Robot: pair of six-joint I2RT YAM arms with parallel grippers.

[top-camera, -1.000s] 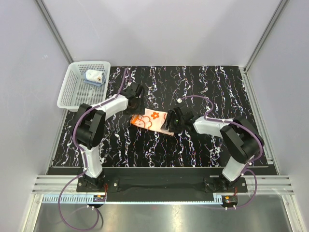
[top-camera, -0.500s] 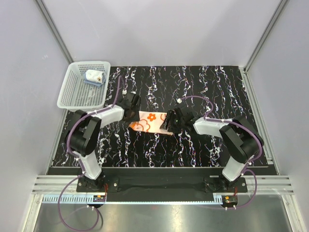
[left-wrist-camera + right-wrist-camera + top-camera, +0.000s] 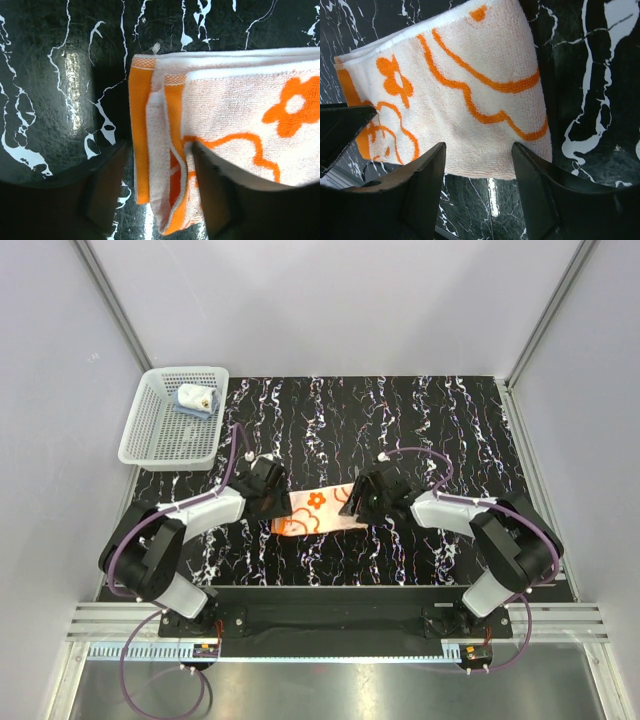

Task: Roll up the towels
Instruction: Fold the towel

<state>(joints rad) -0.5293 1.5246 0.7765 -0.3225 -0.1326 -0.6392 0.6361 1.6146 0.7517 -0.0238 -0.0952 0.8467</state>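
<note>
The white towel (image 3: 318, 510) with orange flower print lies folded into a strip on the black marbled table (image 3: 450, 420). My left gripper (image 3: 268, 496) is at its left end. In the left wrist view the open jaws of the left gripper (image 3: 160, 150) straddle the layered end of the white towel (image 3: 235, 100), the right finger resting over the cloth. My right gripper (image 3: 362, 498) is at the strip's right end. The right gripper (image 3: 479, 147) is open too, its fingers on either side of the white towel's (image 3: 470, 80) edge. A light blue towel (image 3: 195, 400) lies bundled in the basket.
The white perforated basket (image 3: 150, 435) stands at the table's far left corner. Grey walls and metal frame posts close the table in on three sides. A metal rail runs along the near edge by both arm bases.
My left gripper has come from beyond the towel down to its left end. The left gripper and the towel have shifted towards the near edge, and the towel now lies as a longer, thinner strip.
</note>
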